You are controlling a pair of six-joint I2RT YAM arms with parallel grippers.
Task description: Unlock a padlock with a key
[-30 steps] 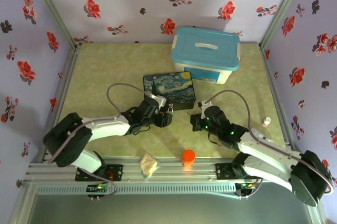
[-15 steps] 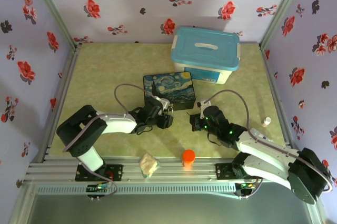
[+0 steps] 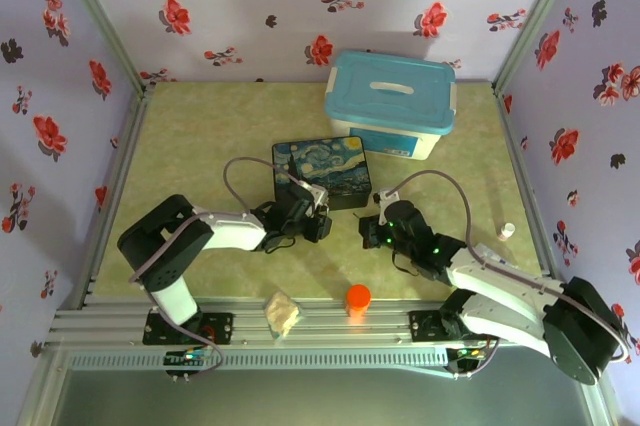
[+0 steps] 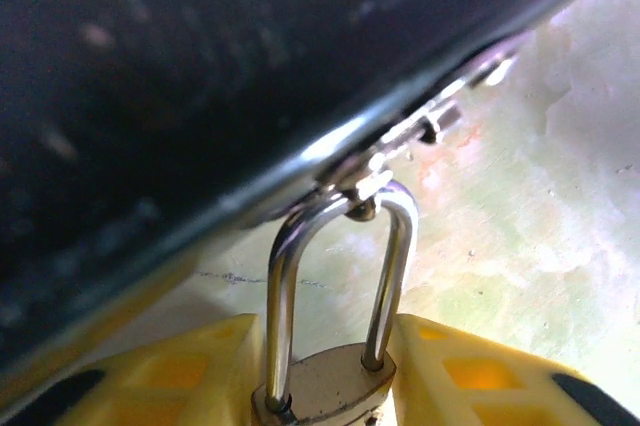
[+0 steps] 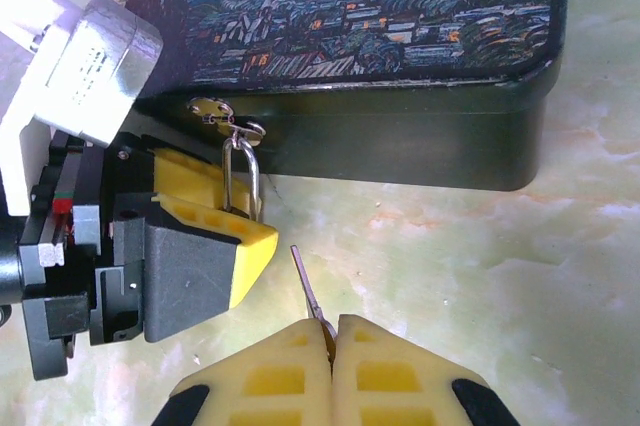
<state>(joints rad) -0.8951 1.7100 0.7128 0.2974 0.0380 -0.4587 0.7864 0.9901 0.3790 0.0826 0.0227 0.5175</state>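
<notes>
The small brass padlock [image 4: 325, 391] hangs by its silver shackle [image 4: 385, 266] from the clasp of the painted box [image 3: 320, 173]. My left gripper [image 4: 325, 386] is shut on the padlock's body, yellow pads on both sides; from the right wrist the shackle [image 5: 243, 178] rises out of those pads. My right gripper [image 5: 331, 338] is shut on the thin silver key [image 5: 306, 287], whose blade points up and left, a short gap from the left gripper's yellow finger [image 5: 248, 251]. From above, the left gripper [image 3: 318, 226] and the right gripper [image 3: 370, 234] face each other in front of the box.
A white tub with a blue lid [image 3: 392, 103] stands behind the painted box. An orange cylinder [image 3: 358, 298] and a crumpled pale lump [image 3: 283, 314] sit near the front rail. A small white bottle [image 3: 508, 230] stands at the right edge.
The left arm has folded in closer to the box and its gripper has closed on the padlock. The right gripper has barely moved.
</notes>
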